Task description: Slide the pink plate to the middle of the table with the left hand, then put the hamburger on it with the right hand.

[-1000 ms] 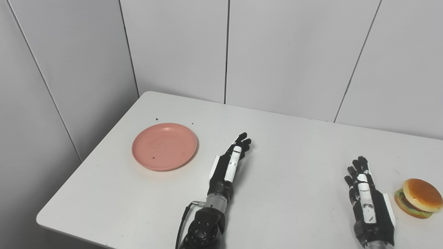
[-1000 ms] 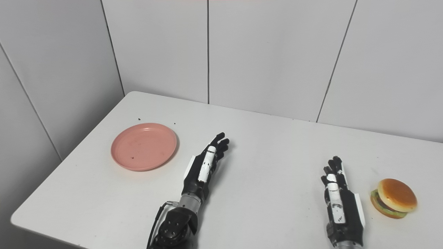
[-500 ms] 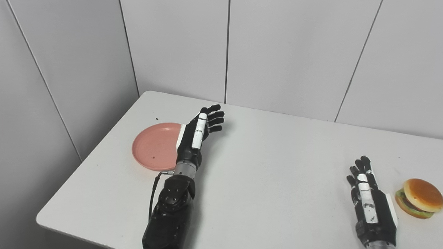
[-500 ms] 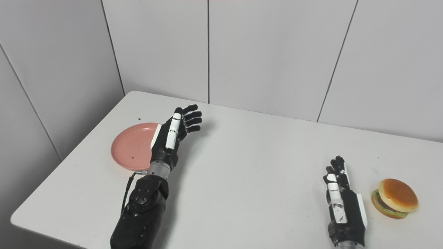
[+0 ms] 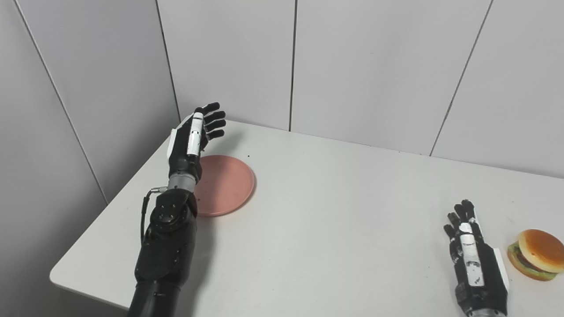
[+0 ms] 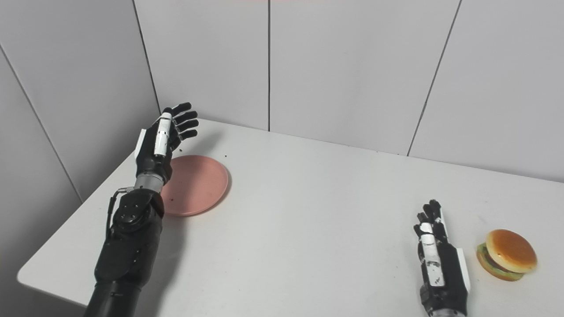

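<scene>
Plate (image 5: 227,185) beneath raised left hand (image 5: 190,136).

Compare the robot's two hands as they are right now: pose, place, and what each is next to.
The left hand is raised above the table's far left corner, fingers spread and palm facing right; the right hand lies low near the front right edge, fingers pointing away from the robot. The left hand sits over the far left rim of the pink plate, without visibly touching it; the right hand rests just left of the hamburger, apart from it. Both are open and hold nothing.
</scene>
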Controlling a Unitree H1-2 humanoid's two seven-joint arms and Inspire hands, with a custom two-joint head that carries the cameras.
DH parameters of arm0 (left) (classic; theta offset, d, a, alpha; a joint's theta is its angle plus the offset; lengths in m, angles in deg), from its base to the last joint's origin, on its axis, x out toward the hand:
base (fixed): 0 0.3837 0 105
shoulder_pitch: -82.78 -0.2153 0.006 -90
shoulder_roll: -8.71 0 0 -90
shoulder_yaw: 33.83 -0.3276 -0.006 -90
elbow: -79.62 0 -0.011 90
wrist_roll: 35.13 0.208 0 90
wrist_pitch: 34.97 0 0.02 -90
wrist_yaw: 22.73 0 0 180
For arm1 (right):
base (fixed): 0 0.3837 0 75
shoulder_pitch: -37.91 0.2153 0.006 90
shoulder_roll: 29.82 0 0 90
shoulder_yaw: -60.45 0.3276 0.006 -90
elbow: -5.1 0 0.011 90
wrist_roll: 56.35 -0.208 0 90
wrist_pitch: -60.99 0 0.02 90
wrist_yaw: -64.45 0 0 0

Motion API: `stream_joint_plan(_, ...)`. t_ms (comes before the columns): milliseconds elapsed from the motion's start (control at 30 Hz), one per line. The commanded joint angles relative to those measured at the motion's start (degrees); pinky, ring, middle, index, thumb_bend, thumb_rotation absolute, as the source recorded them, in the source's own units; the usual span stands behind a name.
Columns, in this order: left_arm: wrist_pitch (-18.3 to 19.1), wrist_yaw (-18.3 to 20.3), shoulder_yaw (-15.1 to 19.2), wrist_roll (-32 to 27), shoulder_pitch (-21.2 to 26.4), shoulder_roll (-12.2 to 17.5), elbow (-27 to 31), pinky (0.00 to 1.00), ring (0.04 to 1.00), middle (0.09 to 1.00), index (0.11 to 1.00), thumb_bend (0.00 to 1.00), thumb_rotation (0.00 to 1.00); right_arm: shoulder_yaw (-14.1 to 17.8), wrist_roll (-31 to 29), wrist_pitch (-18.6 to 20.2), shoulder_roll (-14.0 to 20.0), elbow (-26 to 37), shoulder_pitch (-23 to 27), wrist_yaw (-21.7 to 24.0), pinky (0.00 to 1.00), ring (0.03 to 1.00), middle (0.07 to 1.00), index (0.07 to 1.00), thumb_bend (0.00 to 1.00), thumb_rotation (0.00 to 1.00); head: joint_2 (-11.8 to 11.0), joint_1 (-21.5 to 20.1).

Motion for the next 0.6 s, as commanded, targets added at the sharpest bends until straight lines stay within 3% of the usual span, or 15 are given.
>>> stream_joint_plan(0,-2.3,-0.1,1.2,-0.7,3.5,2.7,-1.0,0.7,0.731,0.718,0.692,0.28,0.96,0.2,0.3,-1.8,0.2,-0.7,-0.3,0.1,1.0,1.0,1.0,1.0,0.5,0.82,0.1,0.1)
stream_joint_plan(200,-5.3,0.8,3.0,-1.5,4.2,6.3,-7.2,0.72,0.738,0.718,0.699,0.27,0.93,0.3,0.5,-0.8,-0.1,0.7,-0.8,-0.5,1.0,1.0,1.0,1.0,0.47,0.83,0.1,0.1)
stream_joint_plan(367,-11.3,1.9,3.0,-1.5,4.7,9.8,-14.2,0.73,0.749,0.732,0.707,0.28,0.96,0.3,0.6,-0.2,0.0,0.8,-0.7,-0.6,1.0,1.0,1.0,1.0,0.46,0.86,0.2,0.5)
stream_joint_plan(567,-14.8,3.5,3.6,-3.2,5.5,12.6,-21.5,0.71,0.748,0.735,0.703,0.26,0.87,0.6,-0.6,-0.8,-0.5,0.1,-0.4,-0.3,1.0,1.0,1.0,1.0,0.49,0.79,0.2,0.7)
